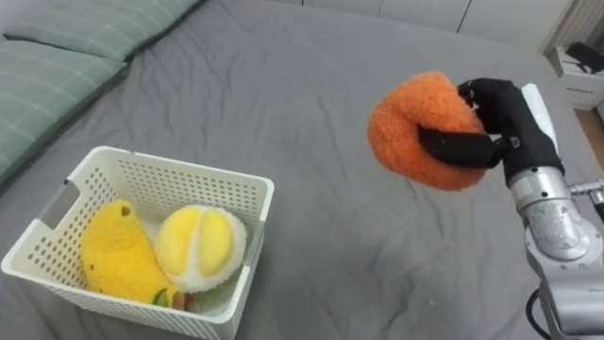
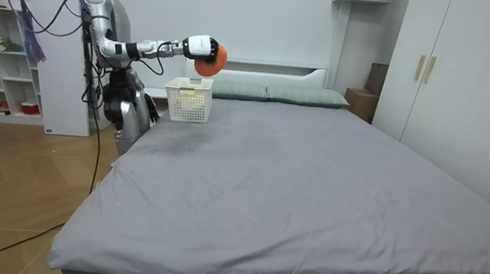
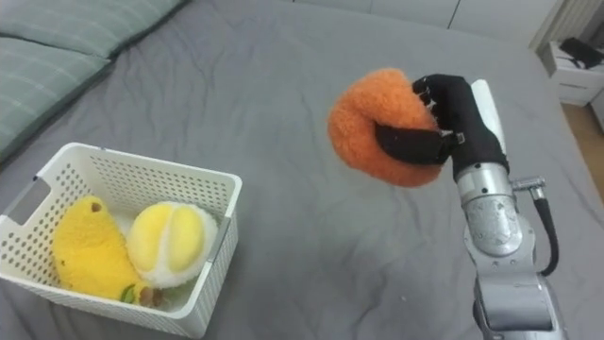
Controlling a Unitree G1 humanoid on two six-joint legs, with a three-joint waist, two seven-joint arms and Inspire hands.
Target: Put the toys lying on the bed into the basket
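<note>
My right hand [image 1: 491, 127] [image 3: 453, 127] is shut on a fuzzy orange plush toy [image 1: 415, 127] [image 3: 373, 127] and holds it in the air above the grey bed [image 1: 321, 113], to the right of the basket. A white plastic basket [image 1: 241, 189] [image 3: 208, 189] stands on the bed at the lower left. Inside it lie a yellow plush toy [image 1: 115, 253] [image 3: 87, 250] and a round yellow-and-white plush toy [image 1: 200, 246] [image 3: 172, 244]. From the room camera I stand at the bed's head end with the right arm stretched out; the orange toy [image 2: 210, 56] hangs above the basket [image 2: 189, 100].
Green checked pillows [image 1: 57, 66] lie along the left of the bed. A white bedside cabinet [image 1: 578, 71] stands at the far right. The room view has a white wardrobe [image 2: 443, 76] on its right and shelves [image 2: 2, 57] on its left.
</note>
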